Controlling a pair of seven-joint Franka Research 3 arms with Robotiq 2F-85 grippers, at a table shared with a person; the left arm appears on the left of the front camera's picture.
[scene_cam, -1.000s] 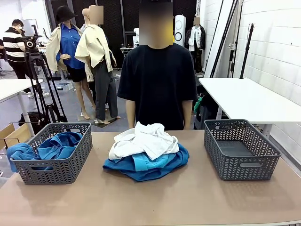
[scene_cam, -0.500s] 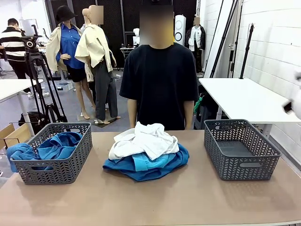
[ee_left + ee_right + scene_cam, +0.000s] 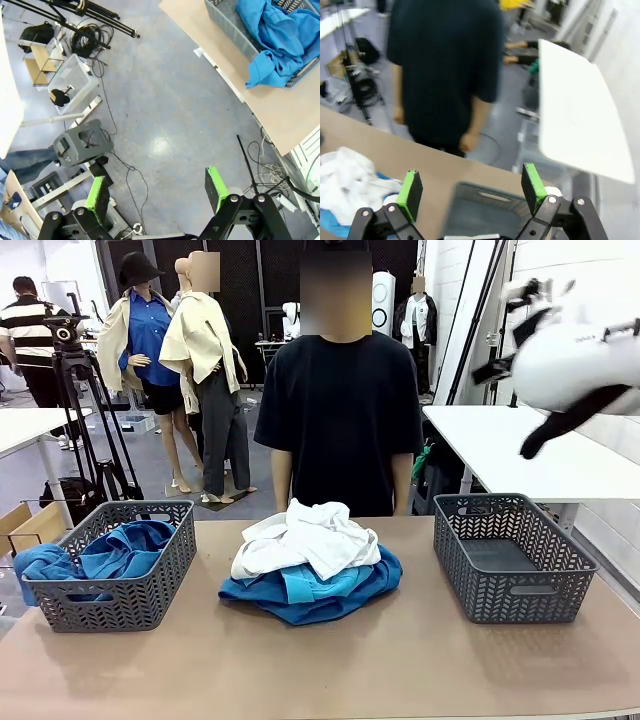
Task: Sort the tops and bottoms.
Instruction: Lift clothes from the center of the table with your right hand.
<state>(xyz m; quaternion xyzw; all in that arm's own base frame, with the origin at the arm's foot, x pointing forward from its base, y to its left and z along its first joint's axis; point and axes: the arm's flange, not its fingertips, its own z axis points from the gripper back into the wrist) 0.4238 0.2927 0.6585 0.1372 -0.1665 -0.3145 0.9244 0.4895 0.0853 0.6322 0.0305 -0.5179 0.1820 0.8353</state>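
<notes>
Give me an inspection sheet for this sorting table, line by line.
Surface: tan table, holding the job's things.
Job's things: white top on blue tops, mid-table; left basket holds blue cloth, some hanging over its rim; right basket bare inside.
Clutter: nothing seen.
Grippers: left gripper open, over the floor; right gripper open, up off the table.
Cables: cables coiled on the floor beside the table.
Surroundings: person at the far side; tripod far left; white table far right.
</notes>
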